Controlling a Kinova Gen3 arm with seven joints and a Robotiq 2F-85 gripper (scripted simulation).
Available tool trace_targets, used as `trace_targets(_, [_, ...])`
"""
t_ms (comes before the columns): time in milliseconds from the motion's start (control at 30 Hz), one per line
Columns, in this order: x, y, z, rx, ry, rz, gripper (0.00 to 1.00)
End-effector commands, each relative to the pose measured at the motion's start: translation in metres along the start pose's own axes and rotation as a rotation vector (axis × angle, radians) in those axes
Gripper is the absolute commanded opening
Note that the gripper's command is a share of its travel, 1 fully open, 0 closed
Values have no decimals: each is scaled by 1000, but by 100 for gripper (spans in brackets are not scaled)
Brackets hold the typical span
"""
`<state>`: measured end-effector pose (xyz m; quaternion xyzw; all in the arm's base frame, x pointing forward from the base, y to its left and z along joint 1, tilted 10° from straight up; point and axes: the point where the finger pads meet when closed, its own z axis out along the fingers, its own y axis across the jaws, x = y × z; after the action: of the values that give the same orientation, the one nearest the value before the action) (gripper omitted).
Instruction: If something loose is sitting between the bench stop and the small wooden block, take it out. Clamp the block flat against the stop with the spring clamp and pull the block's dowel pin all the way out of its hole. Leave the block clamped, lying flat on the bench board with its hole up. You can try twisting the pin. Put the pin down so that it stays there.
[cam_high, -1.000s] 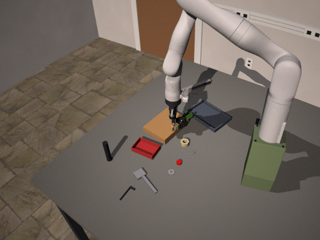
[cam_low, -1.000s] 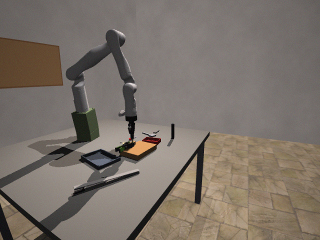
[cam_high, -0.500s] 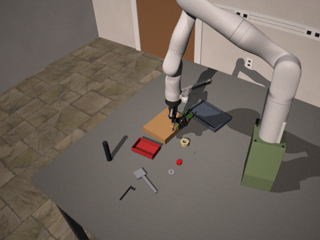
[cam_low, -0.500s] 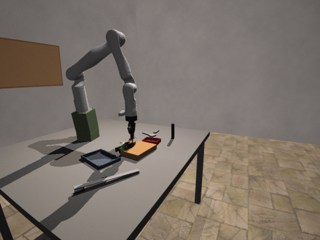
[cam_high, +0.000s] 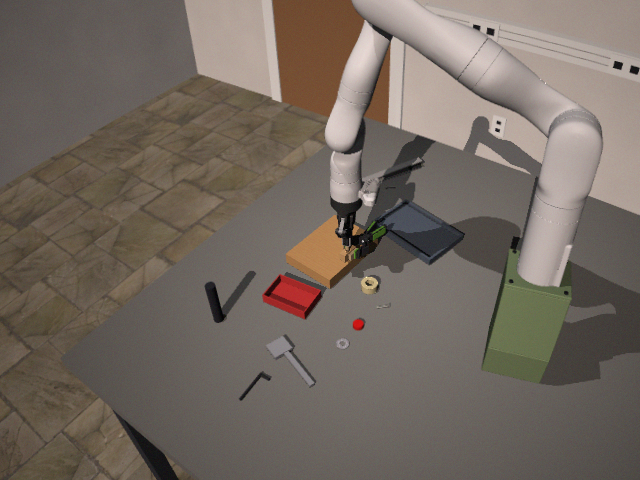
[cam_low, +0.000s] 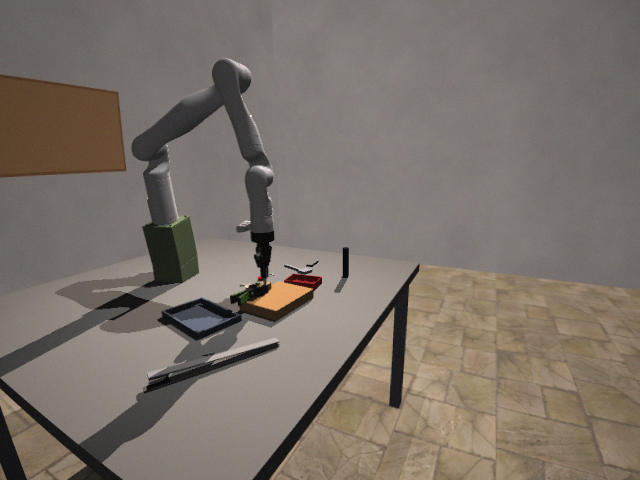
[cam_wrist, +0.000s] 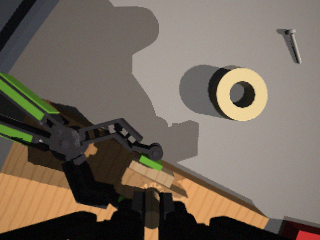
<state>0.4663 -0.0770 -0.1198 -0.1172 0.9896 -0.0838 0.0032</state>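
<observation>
Top view, left to right: a black cylinder (cam_high: 213, 301) stands at centre left, then a red tray (cam_high: 292, 296). Just right of it lies a bench board (cam_high: 317, 253) near the frame's centre. The gripper (cam_high: 344, 238) points straight down over the board's right edge, fingers closed on the pin (cam_wrist: 151, 207), which stands in the small wooden block (cam_wrist: 152, 173). A green-handled clamp (cam_high: 370, 236) pinches the block. Further right sit a blue tray (cam_high: 421, 229) and the green pedestal (cam_high: 527, 320).
</observation>
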Motion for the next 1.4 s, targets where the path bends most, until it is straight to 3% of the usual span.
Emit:
trace_targets(0, [-1,0,-1,0,-2,9,10])
trace_targets(1367, [-1,0,-1,0,-2,110,10])
